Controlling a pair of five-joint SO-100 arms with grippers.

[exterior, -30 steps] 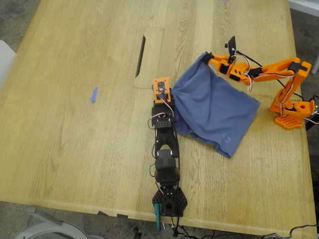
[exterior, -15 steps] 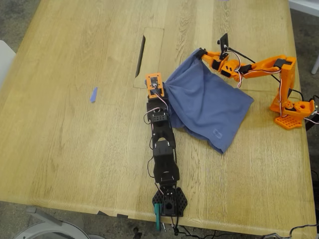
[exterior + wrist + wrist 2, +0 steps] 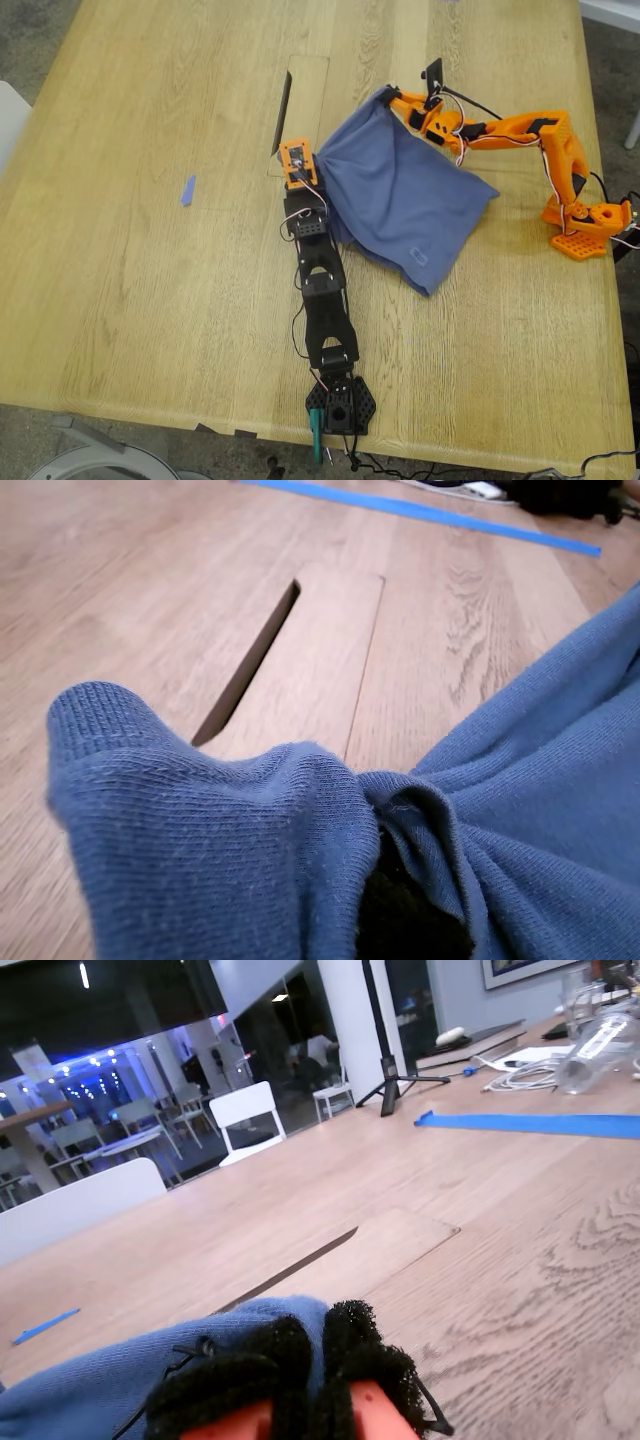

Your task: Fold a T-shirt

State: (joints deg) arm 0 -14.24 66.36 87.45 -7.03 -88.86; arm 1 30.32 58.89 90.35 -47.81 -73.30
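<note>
The slate-blue T-shirt (image 3: 400, 200) lies bunched on the wooden table, right of centre in the exterior view, with a small print near its lower edge. The black arm carries my first gripper (image 3: 316, 162), which is shut on the shirt's edge nearest the exterior view's left. Up close, ribbed blue cloth (image 3: 250, 860) fills the first wrist view and covers my first gripper (image 3: 410, 920). The orange arm carries my second gripper (image 3: 386, 97), shut on the shirt's upper corner. In the second wrist view its black padded fingertips (image 3: 280, 1350) pinch blue fabric (image 3: 120, 1380).
A hatch panel with a dark slot (image 3: 283, 112) sits just beyond my first gripper, also seen as the slot (image 3: 245, 665). A tiny blue scrap (image 3: 187, 190) lies toward the exterior view's left. Blue tape (image 3: 530, 1123), bottles and cables lie at the far table end.
Both grippers have moved toward the exterior view's left and slightly upward, dragging the T-shirt with them. The orange arm has stretched out further.
</note>
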